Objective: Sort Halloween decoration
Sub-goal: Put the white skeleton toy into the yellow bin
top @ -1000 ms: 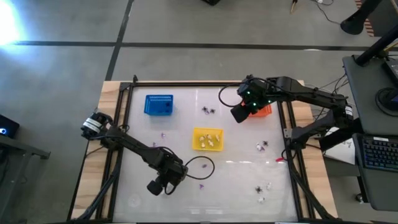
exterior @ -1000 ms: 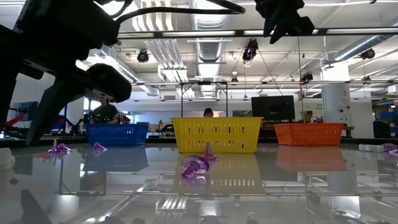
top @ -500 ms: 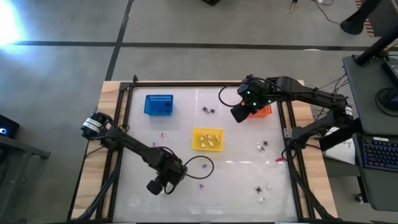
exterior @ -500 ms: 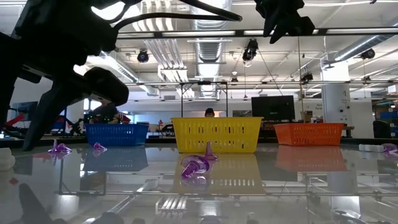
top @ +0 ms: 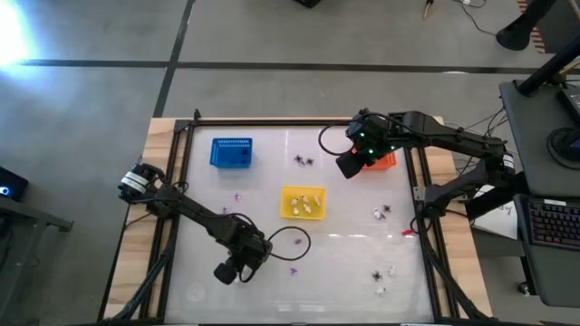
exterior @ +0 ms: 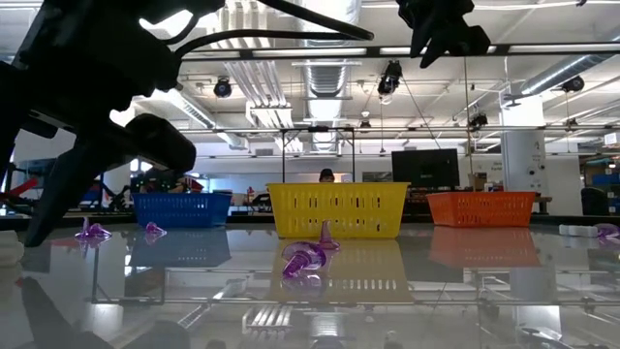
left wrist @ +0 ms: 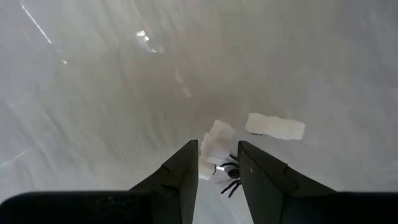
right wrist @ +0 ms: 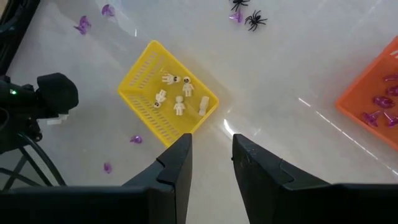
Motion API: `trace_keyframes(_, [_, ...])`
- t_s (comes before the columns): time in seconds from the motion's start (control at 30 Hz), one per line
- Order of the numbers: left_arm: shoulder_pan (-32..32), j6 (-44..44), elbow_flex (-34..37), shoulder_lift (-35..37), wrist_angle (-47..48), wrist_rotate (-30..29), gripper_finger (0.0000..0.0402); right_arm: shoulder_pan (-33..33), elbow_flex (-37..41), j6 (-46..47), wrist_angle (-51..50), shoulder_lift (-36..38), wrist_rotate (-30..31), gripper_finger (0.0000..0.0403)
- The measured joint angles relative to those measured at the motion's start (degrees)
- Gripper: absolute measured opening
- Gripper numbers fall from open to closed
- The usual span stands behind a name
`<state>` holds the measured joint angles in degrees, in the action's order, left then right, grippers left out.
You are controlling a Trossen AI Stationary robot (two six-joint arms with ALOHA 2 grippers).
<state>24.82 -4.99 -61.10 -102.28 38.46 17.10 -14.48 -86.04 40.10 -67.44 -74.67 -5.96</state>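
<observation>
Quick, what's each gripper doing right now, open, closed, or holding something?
Left gripper: open, empty, fingers around a white trinket.
Right gripper: open, empty, above the table.

orange basket [right wrist: 373, 93]: cut by frame edge | black spider [left wrist: 231, 177]: half hidden behind left pincer [left wrist: 217, 163]

Tiny Halloween decoration trinkets lie scattered on the table: white figures [right wrist: 176, 93] inside the yellow basket [right wrist: 146, 59], black spiders [right wrist: 255, 20] beside a purple piece [right wrist: 236, 17], purple pieces [right wrist: 375, 109] in the orange basket [right wrist: 364, 87], others loose.
</observation>
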Motion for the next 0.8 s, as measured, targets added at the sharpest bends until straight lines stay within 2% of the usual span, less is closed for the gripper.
trace_keyframes(0.23, [-0.07, 0.00, 0.07, -0.14, -0.24, 0.00, 0.0094, 0.00, 0.00, 0.00, 0.00, 0.00, 0.00, 0.0112])
trace_keyframes(0.5, [-0.11, 1.20, -0.22, -4.12, -0.32, 0.90, 0.0069, -0.01, 0.02, 0.05, 0.00, 0.00, -0.04, 0.0104])
trace_keyframes(0.8, [-0.15, 0.74, -1.29, -3.45, 0.70, 0.79, 0.0011, -0.01, 0.02, 0.04, 0.04, 0.00, -0.02, 0.0105])
